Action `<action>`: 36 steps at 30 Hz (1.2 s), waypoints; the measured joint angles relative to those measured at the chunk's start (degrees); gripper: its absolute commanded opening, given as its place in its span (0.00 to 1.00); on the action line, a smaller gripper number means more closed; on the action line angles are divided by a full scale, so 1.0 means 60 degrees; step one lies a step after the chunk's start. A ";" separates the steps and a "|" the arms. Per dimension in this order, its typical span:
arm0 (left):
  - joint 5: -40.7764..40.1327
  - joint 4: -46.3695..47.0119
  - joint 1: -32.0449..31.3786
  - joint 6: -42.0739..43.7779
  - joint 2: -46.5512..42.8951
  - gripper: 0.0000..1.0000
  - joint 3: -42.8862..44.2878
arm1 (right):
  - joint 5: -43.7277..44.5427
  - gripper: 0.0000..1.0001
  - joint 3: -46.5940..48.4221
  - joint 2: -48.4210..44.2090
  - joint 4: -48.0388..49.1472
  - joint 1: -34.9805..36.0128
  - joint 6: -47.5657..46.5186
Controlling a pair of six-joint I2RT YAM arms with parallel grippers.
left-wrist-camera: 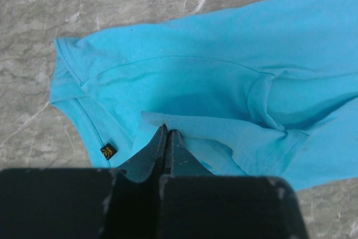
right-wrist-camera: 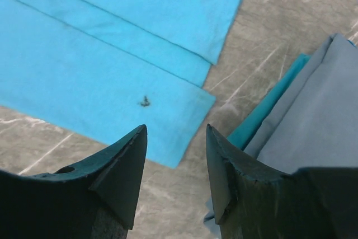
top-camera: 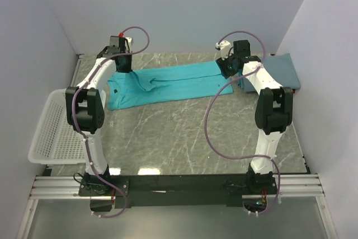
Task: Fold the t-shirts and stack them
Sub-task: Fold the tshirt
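Laundry duty on a marble-patterned table [top-camera: 184,138]: at 9 o'clock a white mesh basket [top-camera: 53,132] sits by the edge. Further in, the left gripper [left-wrist-camera: 166,132], fingers clenched, appears to pinch a loose flap near the collar end of the teal shirt [left-wrist-camera: 224,82]. The shirt lies stretched in a long band across the 12 o'clock side. It is a thin knit, smooth but for soft creases around the pinch, with a small yellow-on-black tag at the seam. The right gripper [right-wrist-camera: 175,130] hangs released above the shirt's other end, dark tapered fingers spread over the layered hem corner. At 2 o'clock sits the slate-blue shirt [right-wrist-camera: 313,116], a flat matte rectangle with a darker teal edge peeking beneath. The fold in hand will likely go best if both ends are gripped at matching edges, lifted only slightly and carried over together, so the limp cloth lands square rather than bunching
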 measured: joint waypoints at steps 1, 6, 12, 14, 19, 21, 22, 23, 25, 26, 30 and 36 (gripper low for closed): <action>-0.0011 -0.0004 0.0000 0.0000 0.0131 0.00 0.0098 | -0.0087 0.54 -0.0098 -0.0113 0.0004 0.0022 0.0018; -0.0098 -0.0200 0.0004 0.0022 0.0670 0.01 0.0659 | -0.0331 0.54 -0.0299 -0.0200 0.0062 0.0058 0.0029; -0.0142 -0.0357 0.0117 0.0040 0.1362 0.01 0.1432 | -0.0463 0.54 -0.0514 -0.0200 0.0058 0.0062 0.0051; -0.0142 -0.0364 0.0186 0.0040 0.1596 0.02 0.1610 | -0.0525 0.54 -0.0543 -0.0200 0.0051 0.0062 0.0055; -0.0120 -0.0423 0.0386 0.0011 0.2535 0.70 0.2353 | -0.0616 0.54 -0.0688 -0.0248 0.0073 0.0080 0.0106; -0.0168 -0.0576 0.0459 -0.0208 0.3089 0.72 0.3060 | -0.0656 0.54 -0.0834 -0.0291 0.0062 0.0113 0.0131; -0.0244 -0.0597 0.0499 -0.0331 0.3337 0.72 0.3388 | -0.0692 0.54 -0.0903 -0.0313 0.0055 0.0142 0.0131; -0.0331 -0.0590 0.0532 -0.0463 0.3446 0.72 0.3541 | -0.0739 0.54 -0.0976 -0.0350 0.0051 0.0178 0.0117; -0.0492 -0.0510 0.0597 -0.0692 0.3271 0.76 0.3424 | -0.0951 0.54 -0.1053 -0.0415 -0.0026 0.0280 -0.0004; -0.0503 -0.0058 0.0641 -0.0805 0.2881 0.87 0.2878 | -0.1111 0.54 -0.1093 -0.0459 -0.0033 0.0342 -0.0153; -0.0255 0.1388 0.0874 -0.1373 -0.0517 0.99 -0.1104 | -0.2127 0.55 -0.1377 -0.0739 -0.0244 0.0594 -0.1228; 0.1129 0.3606 0.1727 -0.2415 -0.6215 0.95 -0.4838 | -0.2900 0.56 -0.3220 -0.1942 -0.0397 0.1188 -0.4470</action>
